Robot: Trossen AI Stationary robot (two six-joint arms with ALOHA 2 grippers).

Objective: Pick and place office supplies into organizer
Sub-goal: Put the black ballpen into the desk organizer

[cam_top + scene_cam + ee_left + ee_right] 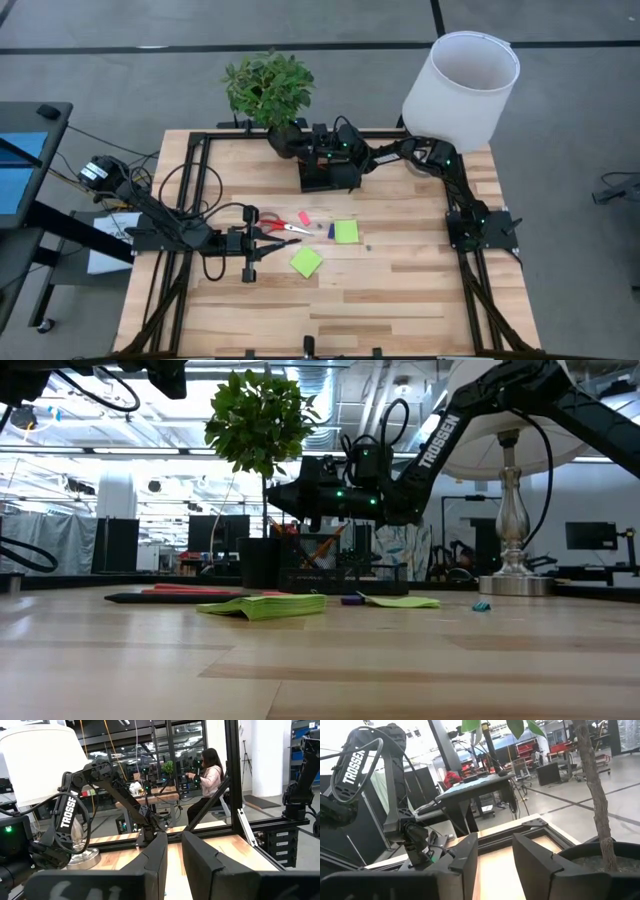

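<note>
The right tool (300, 143) hangs over the far edge of the bench, above the organizer (328, 175) and beside the plant pot (283, 137). In its own wrist view its two dark fingers (467, 857) stand apart with a clear gap and nothing between them. The left tool (268, 236) hangs high over the bench near the left side, in the high view by the handles of the red-handled scissors (283, 226); its fingers (155, 857) show a narrow slot between them, and whether they pinch anything cannot be told.

The organizer is a small dark rectangular box of smoky plastic at the far middle of the bench, and the low view shows thin sticks standing in it at a slant. The scissors lie flat, long axis roughly across the bench, red handles toward the left tool and pale blades pointing right. Just beyond the blade tips lies a small pink piece (305, 217), then a tiny dark blue piece (331, 231). Two lime-green square sticky-note pads sit nearby: one (346, 232) squared to the bench edges, the other (306, 262) nearer the front and turned like a diamond. The bench (400, 290) is pale planked wood with a black metal frame. A white lampshade (462, 88) stands at the far right corner.
</note>
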